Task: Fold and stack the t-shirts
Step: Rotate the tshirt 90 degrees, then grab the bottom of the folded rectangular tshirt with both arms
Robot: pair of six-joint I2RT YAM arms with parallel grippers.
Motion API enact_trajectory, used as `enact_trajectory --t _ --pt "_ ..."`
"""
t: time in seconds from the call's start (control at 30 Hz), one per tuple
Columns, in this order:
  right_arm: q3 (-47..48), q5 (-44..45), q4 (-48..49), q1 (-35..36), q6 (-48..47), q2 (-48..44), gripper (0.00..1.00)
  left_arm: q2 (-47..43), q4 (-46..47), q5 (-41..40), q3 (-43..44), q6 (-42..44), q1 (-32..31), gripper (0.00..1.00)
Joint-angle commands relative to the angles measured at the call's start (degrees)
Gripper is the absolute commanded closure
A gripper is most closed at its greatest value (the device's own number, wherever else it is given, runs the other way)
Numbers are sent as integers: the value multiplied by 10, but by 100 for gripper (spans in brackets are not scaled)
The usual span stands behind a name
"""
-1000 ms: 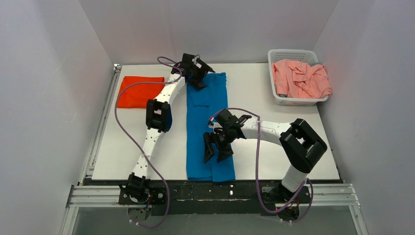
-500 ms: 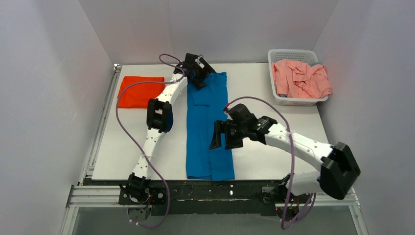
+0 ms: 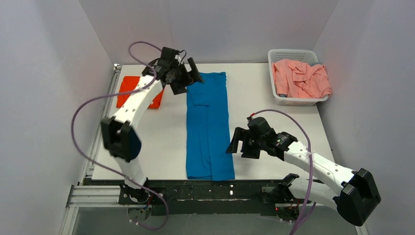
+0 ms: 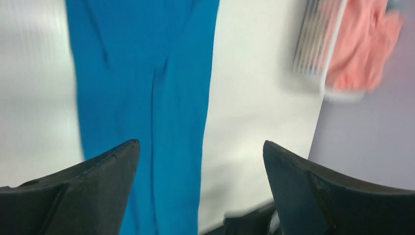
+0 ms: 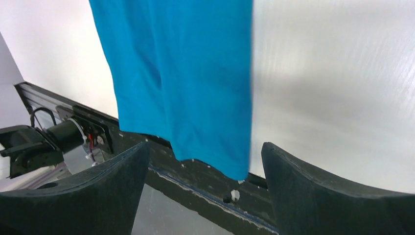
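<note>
At the far left of the table lies the orange shirt, folded flat, and the left arm reaches across its right side. The left gripper is next, by the far left corner of the blue shirt. Its fingers are wide apart and hold nothing. It does not touch the cloth. The blue shirt lies flat in the middle of the table, folded into one long strip that runs from the far side to the near edge. Its near end hangs a little over that edge. Just to the right of the strip, near its near end, is the right gripper. Its fingers are wide apart too, with nothing in them. At the far right corner stands a white basket with the pink shirt bunched up inside.
</note>
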Motion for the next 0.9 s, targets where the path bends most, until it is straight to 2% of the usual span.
enact_trajectory --t 0.0,0.13,0.27,0.4,0.57,0.67,0.87 --pt "10 -28 -20 10 -7 -5 8 -251 -94 -2 -274 52 -43 2" --pt "0 -55 -44 27 24 3 13 -426 -93 -10 -553 1 -97 2" --pt "-34 -77 -30 48 61 3 15 -532 -89 19 -692 -60 -154 2" --pt "-52 -93 -1 59 96 21 18 -572 -74 12 -751 -90 -204 3" --pt "-68 -84 8 67 128 40 22 -554 -38 27 -798 -116 -215 20" --pt "-81 -81 11 66 144 35 26 -528 5 48 -819 -136 -225 26" --pt "-104 -89 29 66 157 34 31 -497 36 22 -832 -145 -230 35"
